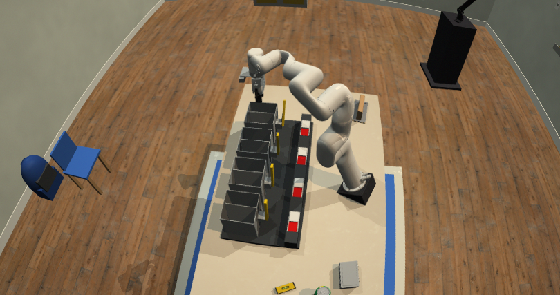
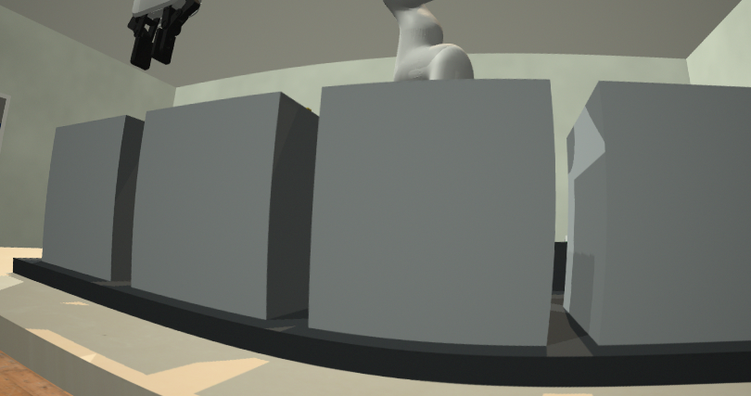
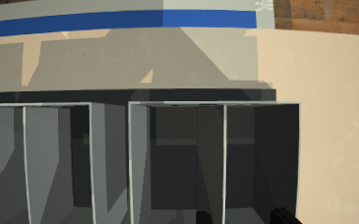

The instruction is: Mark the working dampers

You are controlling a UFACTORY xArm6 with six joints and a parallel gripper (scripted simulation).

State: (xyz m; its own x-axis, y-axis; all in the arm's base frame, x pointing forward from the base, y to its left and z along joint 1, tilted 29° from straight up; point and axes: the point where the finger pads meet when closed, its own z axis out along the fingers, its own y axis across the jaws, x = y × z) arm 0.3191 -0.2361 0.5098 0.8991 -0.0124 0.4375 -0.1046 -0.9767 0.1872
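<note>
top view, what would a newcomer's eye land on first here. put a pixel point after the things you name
Probably the white arm [image 1: 309, 82], arching from its black base over the tan table, with its gripper [image 1: 258, 96] [image 2: 152, 53] by the far end of the damper row. Next, the four red windows in a line on the dark board [image 1: 280, 183], each beside a white cover, with four upright yellow levers between them and the gray open-topped dampers. Off to the left, a bright blue chair [image 1: 86, 161] stands on the wooden floor.

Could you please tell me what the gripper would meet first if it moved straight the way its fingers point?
Probably the top edges of the open-topped grey box-shaped damper at the row's far end, below the gripper; depth leaves the exact edge unclear.
</note>
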